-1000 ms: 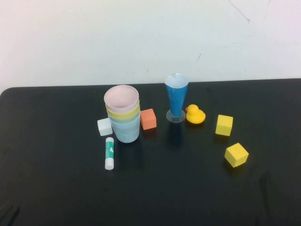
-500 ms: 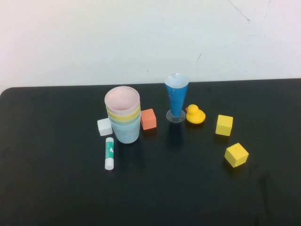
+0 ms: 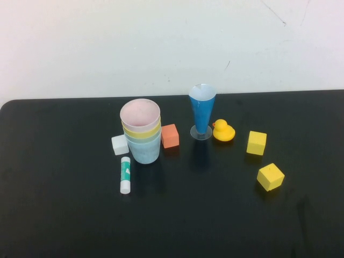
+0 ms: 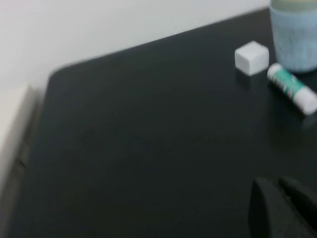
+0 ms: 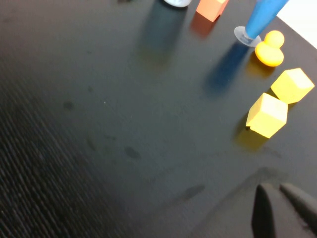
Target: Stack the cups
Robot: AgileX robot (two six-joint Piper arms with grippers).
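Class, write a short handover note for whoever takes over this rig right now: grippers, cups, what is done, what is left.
Left gripper: pulled back over bare table, holding nothing.
Right gripper: likewise back from the objects, holding nothing.
Cups: all nested in one upright stack, pink on top, between the white cube and orange cube.
Done: stacking looks complete.
Left: nothing apparent.

four nested cups (image 3: 141, 131), four cubes: two yellow (image 3: 256, 143), one orange (image 3: 170, 135), one white (image 3: 119, 144), one blue cone glass (image 3: 202, 110), one rubber duck (image 3: 222, 131), one glue stick (image 3: 125, 174)
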